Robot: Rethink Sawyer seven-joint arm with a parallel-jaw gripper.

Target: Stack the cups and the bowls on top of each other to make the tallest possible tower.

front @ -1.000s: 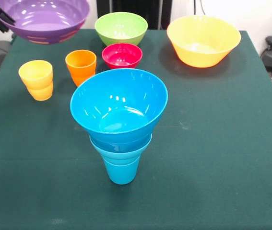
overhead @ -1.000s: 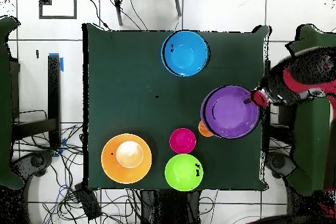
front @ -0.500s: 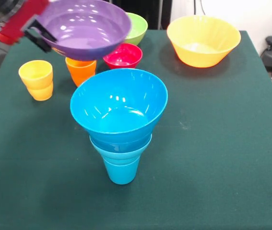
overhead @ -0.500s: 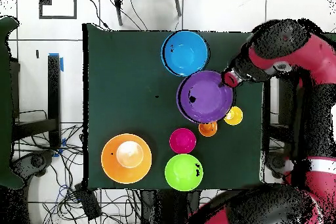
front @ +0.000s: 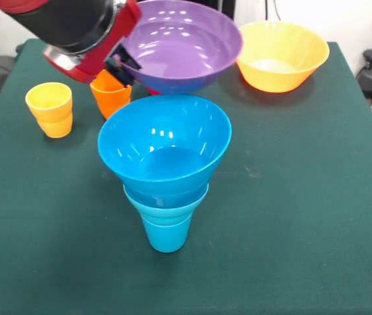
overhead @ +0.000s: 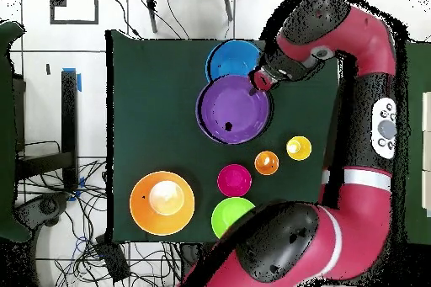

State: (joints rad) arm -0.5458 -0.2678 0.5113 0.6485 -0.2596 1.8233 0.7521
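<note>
So the gripper (front: 119,63) has its fingers pinched on the rim of the purple bowl (front: 182,42), which hangs in the air partly over the tower (front: 165,172), a blue cup under blue bowls near the table's (front: 304,197) middle. The yellow-orange bowl (front: 279,54) sits by a table corner, with the yellow cup (front: 50,109) and orange cup (front: 109,96) along the opposite edge.

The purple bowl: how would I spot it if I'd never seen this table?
Find the blue tower at the middle of the green table. Just behind it, the pincer holds the purple bowl in the air by its rim. It is the only bowl off the table.
</note>
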